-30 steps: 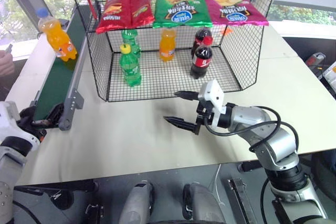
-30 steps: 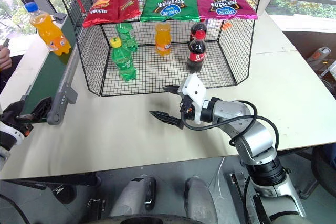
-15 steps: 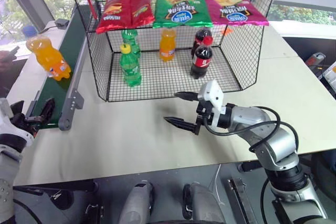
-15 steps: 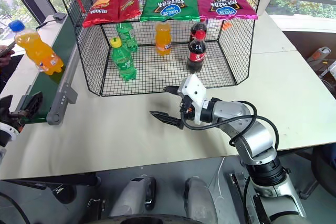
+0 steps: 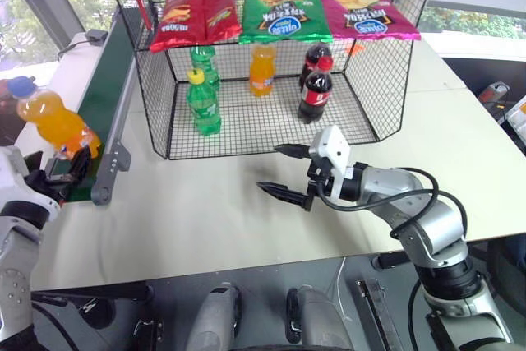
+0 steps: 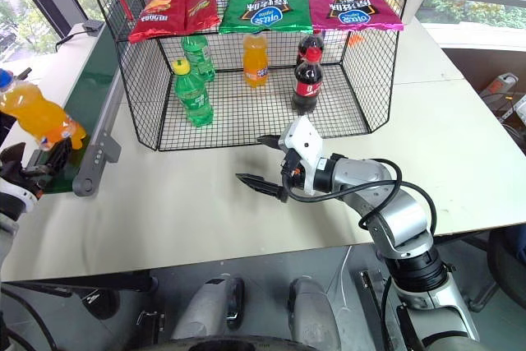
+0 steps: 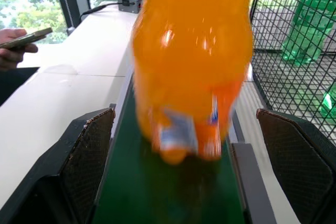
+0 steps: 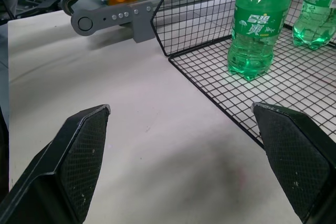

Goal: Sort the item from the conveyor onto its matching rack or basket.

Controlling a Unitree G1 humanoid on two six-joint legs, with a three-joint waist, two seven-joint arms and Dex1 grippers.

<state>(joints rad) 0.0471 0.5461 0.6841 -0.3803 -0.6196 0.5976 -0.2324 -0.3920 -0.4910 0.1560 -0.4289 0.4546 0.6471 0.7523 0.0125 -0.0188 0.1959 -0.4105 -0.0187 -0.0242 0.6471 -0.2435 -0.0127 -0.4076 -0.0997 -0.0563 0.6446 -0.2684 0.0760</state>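
Since a second ago the bottle (image 5: 51, 121) has ridden down the belt (image 5: 103, 96) from its far stretch to the near roller end, and it now stands upright just in front of the left tool (image 5: 64, 172); the right tool (image 5: 283, 172) has kept its place over the bare table (image 5: 205, 211) in front of the basket (image 5: 156, 113).

From the left wrist the orange body (image 7: 191, 72) sits square between the two black fingers (image 7: 86, 156), which stand wide apart with belt showing on either side; nothing is gripped yet. The right tool is just as open, holding nothing, with a green bottle (image 8: 260, 27) inside the mesh ahead of it.

What the next move turns on, by my reading: the bottle lies straight ahead of the left tool, its long axis upright, so a level closing around the lower body looks the natural grip; the left arm is far nearer, the right being well apart across the table.
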